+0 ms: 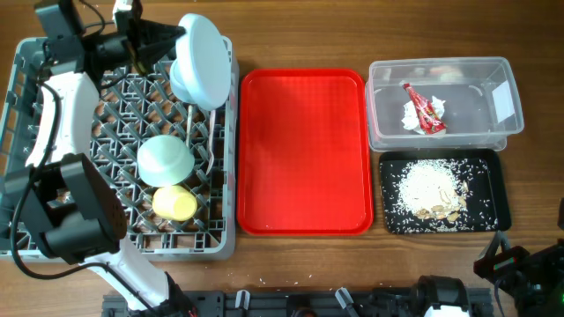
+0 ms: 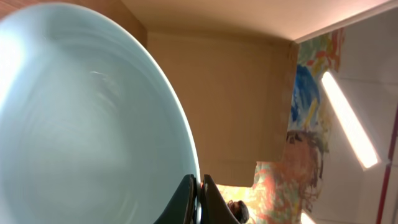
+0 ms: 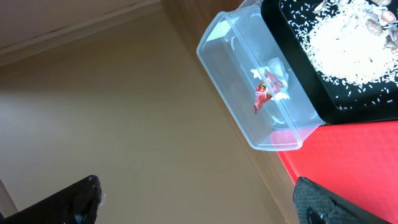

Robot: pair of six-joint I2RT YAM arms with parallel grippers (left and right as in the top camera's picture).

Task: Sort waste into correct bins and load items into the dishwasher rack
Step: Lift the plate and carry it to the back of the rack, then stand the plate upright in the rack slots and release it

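Observation:
My left gripper [image 1: 176, 40] is shut on the rim of the light blue plate [image 1: 201, 60], holding it on edge over the far right corner of the grey dishwasher rack [image 1: 19, 79]; the plate [image 2: 81, 118] fills the left wrist view, pinched between the fingers [image 2: 200, 199]. The light blue bowl [image 1: 165, 159] and the yellow-green cup [image 1: 174, 203] sit in the rack. The red wrapper [image 1: 425, 109] and white napkin [image 1: 414, 115] lie in the clear tub [image 1: 502, 66]. Rice scraps [image 1: 432, 189] lie in the black tray [image 1: 393, 220]. My right gripper [image 3: 199, 199] is open and empty at the table's front right. The fork and spoon are in the rack.
The flat red tray [image 1: 304, 150] lies between the rack and the bins. The clear tub [image 3: 249, 118], the black tray [image 3: 311, 93] and a corner of the red tray [image 3: 354, 155] show in the right wrist view. The left arm stretches along the rack's left side.

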